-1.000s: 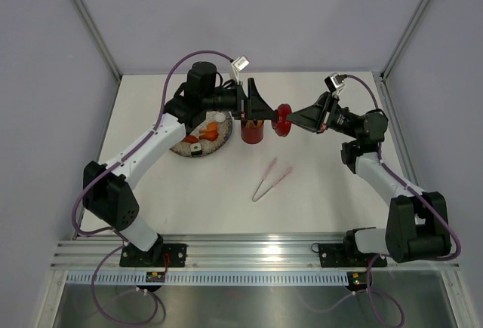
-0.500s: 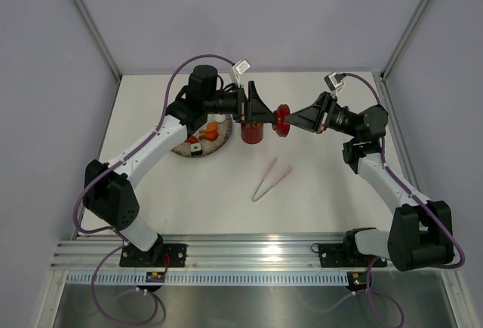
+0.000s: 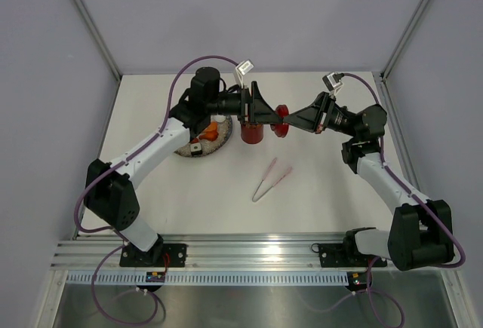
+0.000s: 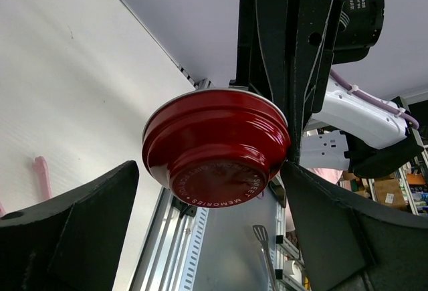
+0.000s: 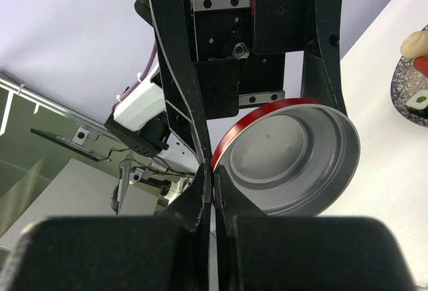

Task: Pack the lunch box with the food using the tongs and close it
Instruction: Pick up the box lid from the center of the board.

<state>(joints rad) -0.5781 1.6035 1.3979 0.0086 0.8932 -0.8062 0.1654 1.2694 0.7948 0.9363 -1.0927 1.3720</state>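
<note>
The lunch box (image 3: 251, 133) is a small red canister standing upright beside the plate, with its round lid (image 3: 282, 119) held in the air to its right. My right gripper (image 3: 291, 119) is shut on the lid's rim (image 5: 224, 149), and the silver underside (image 5: 294, 160) faces its camera. My left gripper (image 3: 270, 111) is open, its fingers (image 4: 67, 231) straddling the red lid (image 4: 217, 147) without closing on it. Food pieces (image 3: 211, 129) lie on the plate. The pink tongs (image 3: 271, 179) lie on the table, in neither gripper.
The speckled grey plate (image 3: 189, 149) sits left of the canister, partly under the left arm. Both arms meet above the table's far middle. A plate edge with food (image 5: 416, 70) shows at the right of the right wrist view.
My left gripper has moved a little to the right, so its fingers now reach round the lid, and its jaws have narrowed slightly. The right gripper and lid have barely moved.
</note>
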